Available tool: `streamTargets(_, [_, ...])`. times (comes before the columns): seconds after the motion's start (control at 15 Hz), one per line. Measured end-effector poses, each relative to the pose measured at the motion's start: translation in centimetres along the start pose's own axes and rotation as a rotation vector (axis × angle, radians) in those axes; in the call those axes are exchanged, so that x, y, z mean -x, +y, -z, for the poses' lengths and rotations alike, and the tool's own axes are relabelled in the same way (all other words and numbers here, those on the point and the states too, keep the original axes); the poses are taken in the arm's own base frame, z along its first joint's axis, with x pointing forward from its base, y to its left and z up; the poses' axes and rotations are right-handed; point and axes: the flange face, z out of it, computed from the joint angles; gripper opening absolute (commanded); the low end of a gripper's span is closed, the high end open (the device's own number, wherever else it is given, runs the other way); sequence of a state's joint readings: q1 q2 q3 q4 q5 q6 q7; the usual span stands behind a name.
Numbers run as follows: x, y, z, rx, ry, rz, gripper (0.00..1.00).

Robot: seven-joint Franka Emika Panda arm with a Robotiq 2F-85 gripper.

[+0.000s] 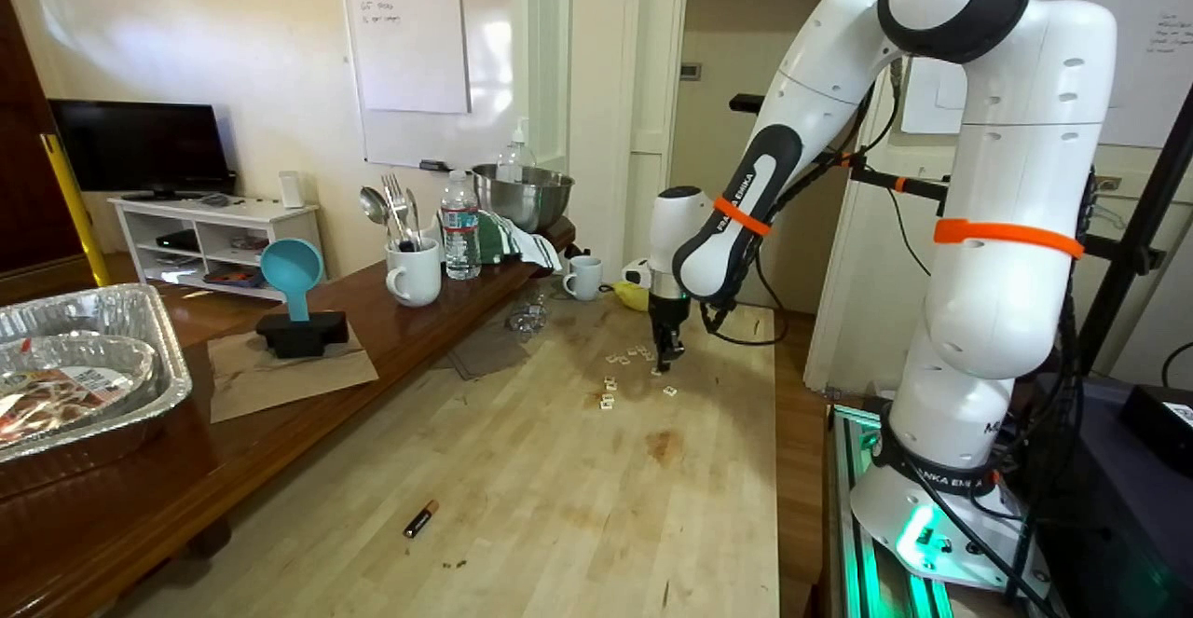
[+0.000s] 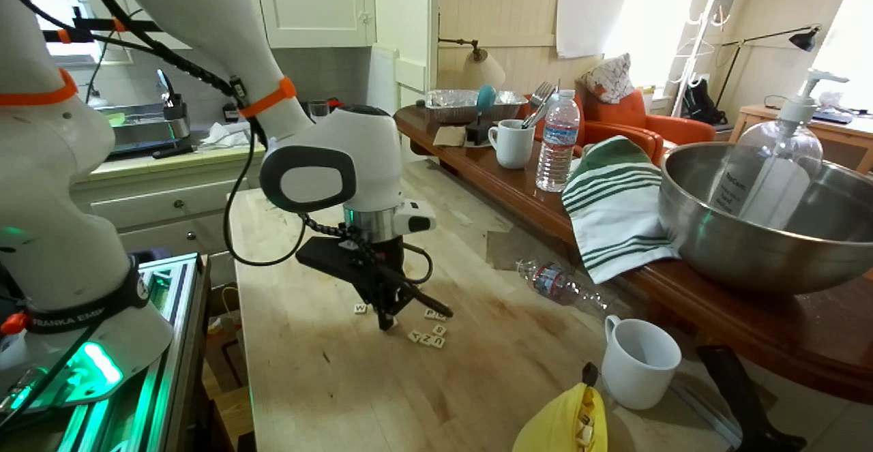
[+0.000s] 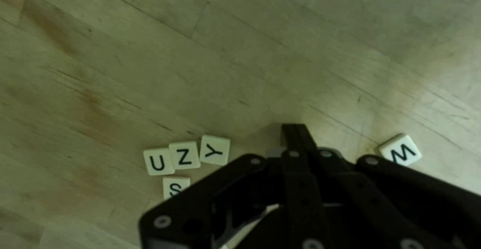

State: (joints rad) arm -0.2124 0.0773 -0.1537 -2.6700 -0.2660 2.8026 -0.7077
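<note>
A black, two-fingered gripper (image 3: 294, 129) is pointing down at a pale wooden table (image 1: 559, 506). Its fingers are pressing together, with nothing showing between them. Small, square, cream-coloured letter tiles (image 2: 425, 339) are lying on the wood. The work with them is looking only partly done. In the wrist view, a U tile (image 3: 159, 161), a tile that could be Z or N (image 3: 184, 155), and a Y tile (image 3: 215, 150) are sitting side by side in a crooked row, so that part is maybe finished. An S tile (image 3: 176, 187) is sitting just below them, partly hiding behind the gripper. Past the fingers, an M or W tile (image 3: 401, 150) is lying alone, so it is perhaps waiting. A pale bit (image 3: 275, 152) is peeking out right by the fingertips; it is probably another tile, but I cannot tell if they are touching it. In an exterior view, more tiles (image 1: 607, 402) are lying in little bunches, perhaps left to do. A yellow pouch (image 2: 552, 425) is lying farther off.
</note>
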Motion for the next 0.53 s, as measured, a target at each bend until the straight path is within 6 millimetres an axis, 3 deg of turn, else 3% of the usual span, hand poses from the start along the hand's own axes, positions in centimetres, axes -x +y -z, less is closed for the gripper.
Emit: streamTargets(0.53, [-3.0, 0.2, 0.2, -0.079, 0.016, -0.373, 0.00])
